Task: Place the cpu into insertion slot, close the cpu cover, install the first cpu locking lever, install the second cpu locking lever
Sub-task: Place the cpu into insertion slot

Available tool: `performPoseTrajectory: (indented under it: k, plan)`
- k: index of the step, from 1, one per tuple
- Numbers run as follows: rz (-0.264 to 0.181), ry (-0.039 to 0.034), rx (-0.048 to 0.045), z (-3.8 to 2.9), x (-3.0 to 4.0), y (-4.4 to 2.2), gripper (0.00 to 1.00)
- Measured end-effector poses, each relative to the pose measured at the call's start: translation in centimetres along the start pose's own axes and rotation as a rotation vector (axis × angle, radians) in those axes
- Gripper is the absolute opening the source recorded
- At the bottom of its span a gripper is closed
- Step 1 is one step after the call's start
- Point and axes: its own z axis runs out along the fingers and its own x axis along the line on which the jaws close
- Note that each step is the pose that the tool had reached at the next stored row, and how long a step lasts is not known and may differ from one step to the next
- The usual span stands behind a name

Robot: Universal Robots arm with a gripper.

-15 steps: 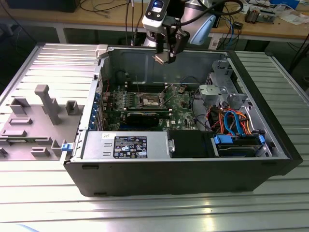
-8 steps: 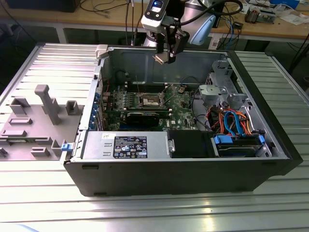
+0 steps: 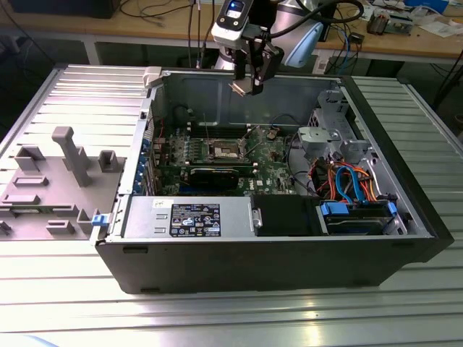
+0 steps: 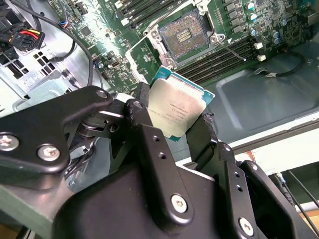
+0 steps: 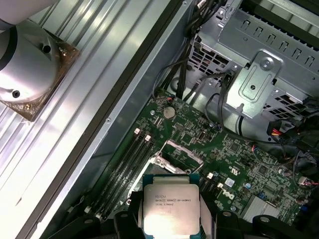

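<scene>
The end effector (image 4: 172, 124) is clamped on the cpu (image 4: 178, 102) by opposite edges, high above the insertion slot (image 4: 183, 35). The chip looks light, stiff and likely fragile underneath, so its edges seem the safest hold.

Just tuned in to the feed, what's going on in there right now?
The arm's gripper is shut on the cpu, its fingers pinching the chip by its edges in the air above the open computer case. The insertion slot on the green motherboard sits bare below it, contacts exposed, so the chip is not yet seated.
</scene>
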Motion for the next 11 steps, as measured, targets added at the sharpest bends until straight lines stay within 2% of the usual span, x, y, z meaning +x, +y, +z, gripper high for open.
performPoseTrajectory:
  k: [6, 11]
  plan:
    - [0.019, -0.0019, -0.0003, 0.0, 0.0, 0.0, 0.54]
    - [0.07, -0.0065, -0.0011, 0.02, 0.0, 0.0, 0.54]
